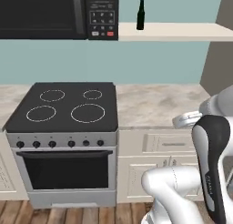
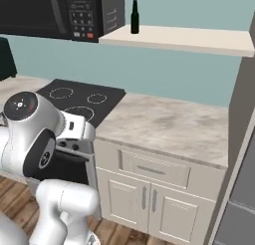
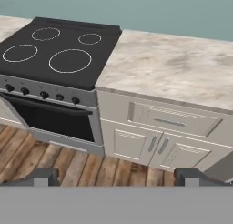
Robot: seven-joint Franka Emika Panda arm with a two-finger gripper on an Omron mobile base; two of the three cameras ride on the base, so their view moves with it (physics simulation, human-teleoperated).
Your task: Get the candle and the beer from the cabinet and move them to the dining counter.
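Observation:
The beer (image 1: 140, 15) is a dark bottle standing upright at the left end of the cabinet (image 1: 182, 32), a cream shelf slab high on the wall. From the other side the beer (image 2: 134, 17) stands on the cabinet (image 2: 184, 39) just right of the microwave. The candle and the dining counter are out of view. My gripper (image 3: 118, 177) is open, its dark fingertips (image 3: 45, 176) wide apart with nothing between them. It hangs low, well below the shelf, and looks at the stove and the lower doors.
A black microwave (image 1: 54, 13) hangs left of the shelf. Below it are a black stove (image 1: 63, 107) and a marbled worktop (image 1: 154, 104) over a drawer (image 3: 170, 120) and cream doors. A tall grey panel (image 2: 244, 129) closes the right side. The floor is wood.

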